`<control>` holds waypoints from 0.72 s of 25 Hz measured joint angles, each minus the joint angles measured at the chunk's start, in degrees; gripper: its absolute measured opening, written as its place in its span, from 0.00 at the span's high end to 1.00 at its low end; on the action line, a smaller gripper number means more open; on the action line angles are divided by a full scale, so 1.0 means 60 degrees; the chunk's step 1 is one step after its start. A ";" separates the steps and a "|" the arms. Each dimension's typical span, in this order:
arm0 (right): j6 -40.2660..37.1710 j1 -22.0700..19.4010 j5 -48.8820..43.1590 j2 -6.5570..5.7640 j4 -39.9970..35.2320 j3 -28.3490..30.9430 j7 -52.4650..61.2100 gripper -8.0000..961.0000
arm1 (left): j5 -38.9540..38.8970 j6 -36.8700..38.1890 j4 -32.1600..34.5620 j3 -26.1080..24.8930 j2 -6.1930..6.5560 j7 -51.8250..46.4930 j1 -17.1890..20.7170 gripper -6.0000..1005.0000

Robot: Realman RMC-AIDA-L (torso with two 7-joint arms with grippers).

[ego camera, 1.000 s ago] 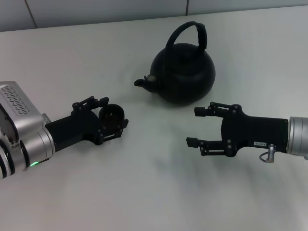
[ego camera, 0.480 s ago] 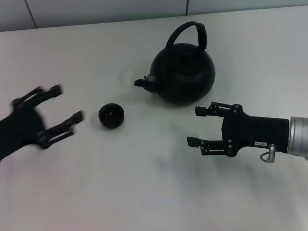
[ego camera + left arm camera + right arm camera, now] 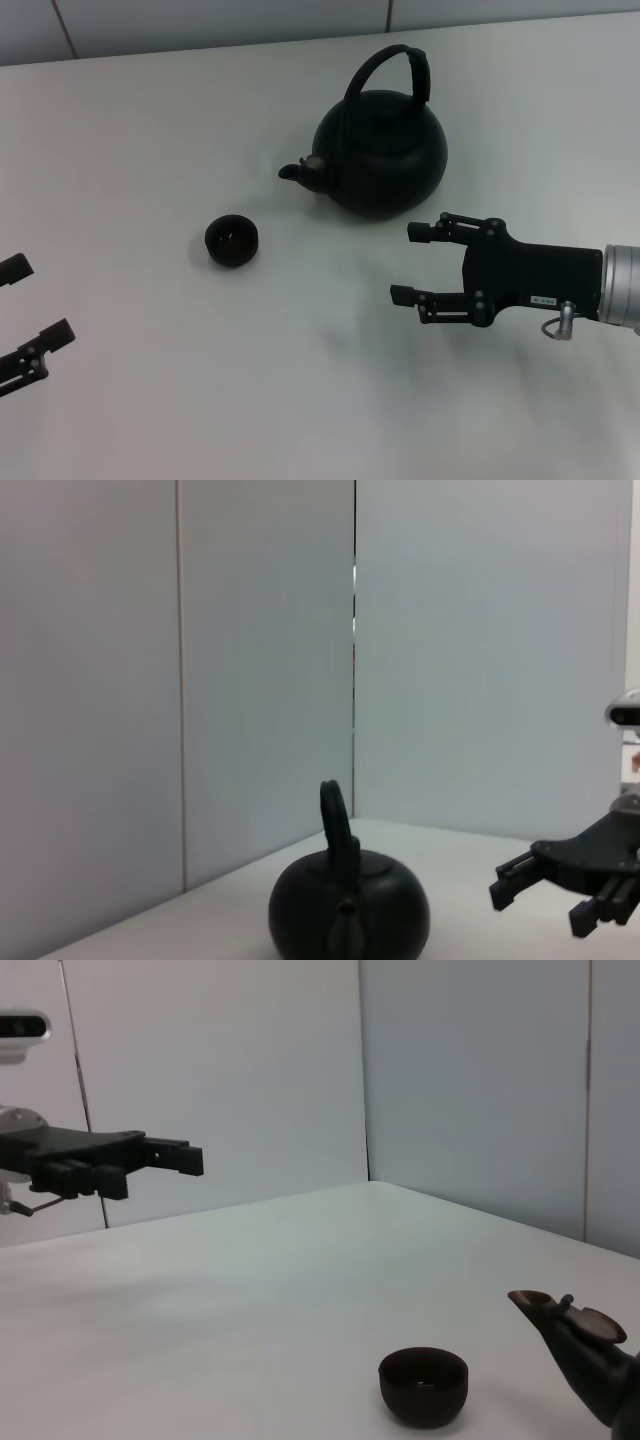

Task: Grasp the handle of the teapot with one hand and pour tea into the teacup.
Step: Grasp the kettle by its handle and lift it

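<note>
The matte-black teapot [image 3: 382, 150] stands on the white table with its arched handle [image 3: 392, 68] upright and its spout [image 3: 293, 172] pointing left. It also shows in the left wrist view [image 3: 348, 912]. The small dark teacup [image 3: 231, 240] sits alone to the left of the spout, and also shows in the right wrist view [image 3: 423, 1385]. My right gripper [image 3: 412, 264] is open and empty, in front of the teapot and to its right. My left gripper [image 3: 28, 306] is open and empty at the left edge, well away from the cup.
The white table [image 3: 300, 400] runs back to a pale panelled wall [image 3: 200, 20]. The right gripper shows far off in the left wrist view [image 3: 545, 900], and the left gripper far off in the right wrist view [image 3: 150, 1165].
My left gripper has let go of the teacup and drawn back to the left edge. The cup stays on the table. The right gripper has hardly moved.
</note>
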 joint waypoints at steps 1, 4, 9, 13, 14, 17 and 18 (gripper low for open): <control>-0.0001 0.0000 0.0002 0.0001 0.0000 0.0001 0.0000 0.21 | 0.0008 -0.0038 0.0040 -0.0001 -0.0006 0.0005 0.0008 0.20; -0.0003 -0.0004 0.0005 0.0001 0.0000 0.0000 0.0000 0.21 | 0.0103 -0.0605 0.0187 0.0049 -0.0040 0.0099 0.0037 0.20; -0.0004 -0.0004 0.0011 -0.0005 0.0000 0.0011 0.0001 0.22 | 0.1225 -0.1701 0.0319 0.0090 -0.0089 0.0242 -0.0002 0.20; -0.0004 -0.0007 0.0014 -0.0007 -0.0007 0.0028 0.0000 0.22 | 0.1484 -0.1791 0.0463 0.0051 -0.0143 0.0244 -0.0019 0.20; -0.0004 -0.0011 0.0014 -0.0009 -0.0010 0.0035 0.0000 0.22 | 0.1512 -0.1809 0.0517 0.0030 -0.0163 0.0245 -0.0003 0.20; -0.0049 -0.0043 0.0022 -0.0011 -0.0013 0.0116 -0.0021 0.22 | 0.1503 -0.1830 0.0555 -0.0001 -0.0177 0.0245 0.0035 0.20; -0.0111 -0.0072 0.0032 -0.0008 -0.0012 0.0208 -0.0123 0.22 | 0.1490 -0.1831 0.0556 -0.0005 -0.0183 0.0245 0.0037 0.20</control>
